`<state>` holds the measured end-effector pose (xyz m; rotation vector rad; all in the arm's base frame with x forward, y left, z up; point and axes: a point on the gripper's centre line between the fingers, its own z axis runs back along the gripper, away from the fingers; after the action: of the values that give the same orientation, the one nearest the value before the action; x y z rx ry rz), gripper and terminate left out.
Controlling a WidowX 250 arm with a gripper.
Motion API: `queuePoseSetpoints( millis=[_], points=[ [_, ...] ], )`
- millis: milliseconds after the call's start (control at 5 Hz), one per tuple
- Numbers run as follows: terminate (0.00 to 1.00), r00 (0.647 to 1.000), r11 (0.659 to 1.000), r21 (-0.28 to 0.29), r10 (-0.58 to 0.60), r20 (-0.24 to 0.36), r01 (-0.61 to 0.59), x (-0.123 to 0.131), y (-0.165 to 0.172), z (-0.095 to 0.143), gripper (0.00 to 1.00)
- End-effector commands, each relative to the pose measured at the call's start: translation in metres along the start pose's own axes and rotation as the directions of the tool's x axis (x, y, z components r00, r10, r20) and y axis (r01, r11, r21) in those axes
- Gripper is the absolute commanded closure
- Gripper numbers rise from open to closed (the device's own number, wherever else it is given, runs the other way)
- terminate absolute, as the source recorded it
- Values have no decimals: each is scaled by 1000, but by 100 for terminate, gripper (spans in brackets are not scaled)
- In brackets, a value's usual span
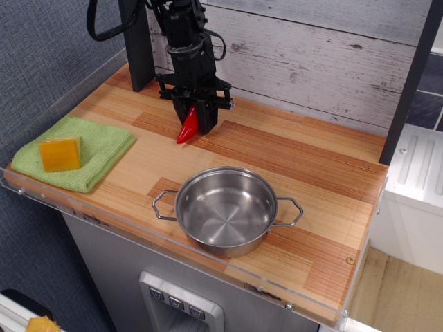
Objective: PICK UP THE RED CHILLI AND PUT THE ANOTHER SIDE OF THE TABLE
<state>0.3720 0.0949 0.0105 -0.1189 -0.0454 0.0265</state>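
Your hand (193, 116) is clamped on the red chilli (187, 126), which hangs tip-down from between its fingers, the point low over the counter (297, 166) near the back wall. Below and to the right of the hand sits a steel pot (225, 209), well apart from it; off to the hand's left lies a green cloth (97, 149) with a yellow sponge (60, 153) on it.
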Motion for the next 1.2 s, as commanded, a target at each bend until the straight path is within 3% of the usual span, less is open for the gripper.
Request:
queuePoseSetpoints(
  millis=[0, 600, 800, 1000],
  points=[
    [0, 1000, 999, 38, 10, 10, -11, -1, 14, 10, 0],
    [0, 999, 993, 107, 46, 7, -47, -8, 14, 33, 0],
    [0, 999, 990, 136, 43, 13, -45, -11, 13, 48, 0],
    [0, 999, 991, 126, 37, 25, -40, -17, 7, 73, 0]
  ],
)
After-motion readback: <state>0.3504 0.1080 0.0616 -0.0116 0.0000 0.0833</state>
